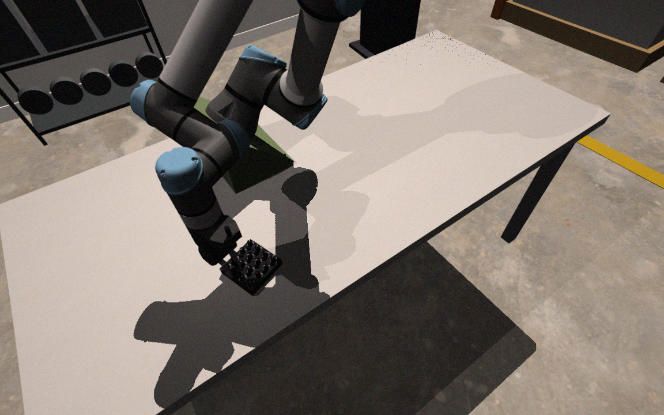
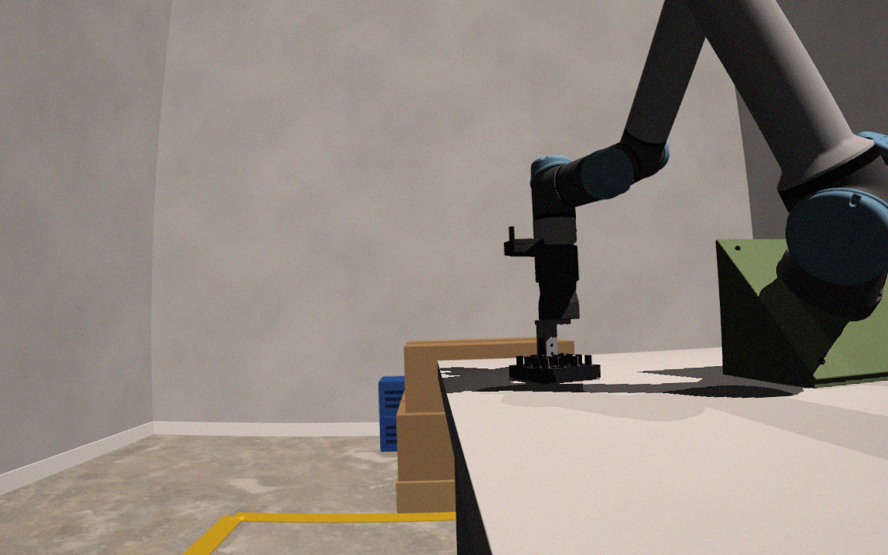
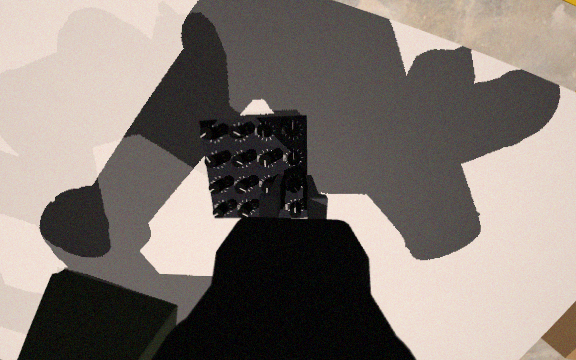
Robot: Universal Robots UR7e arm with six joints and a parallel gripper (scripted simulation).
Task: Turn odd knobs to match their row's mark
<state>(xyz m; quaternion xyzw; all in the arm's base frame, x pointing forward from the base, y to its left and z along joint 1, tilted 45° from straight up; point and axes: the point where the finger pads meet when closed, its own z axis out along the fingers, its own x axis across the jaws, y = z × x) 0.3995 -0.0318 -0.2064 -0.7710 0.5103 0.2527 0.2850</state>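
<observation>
The black knob box (image 1: 266,280) (image 2: 580,373) (image 3: 231,146) stands flat on the table. Its black knobs stand in a four-by-four grid, with small white lines and marks. In the wrist view the two left columns' visible lines point mostly to the lower left. My gripper (image 1: 232,269) (image 2: 549,354) (image 3: 294,185) is partly open, pointing down, low at the box. In the wrist view its fingers stand either side of a right-column knob (image 3: 294,183), second from the bottom; I see no clear contact. A finger hides part of the third column. Names and socket are unreadable in the dark.
The white table (image 1: 81,247) (image 2: 640,469) (image 3: 183,245) carries the box near one long edge. The green wedge-shaped robot base (image 1: 259,168) (image 2: 751,324) (image 3: 98,315) stands on it. Brown boxes (image 2: 426,442) stand beyond the table. The arm's shadow falls across the box.
</observation>
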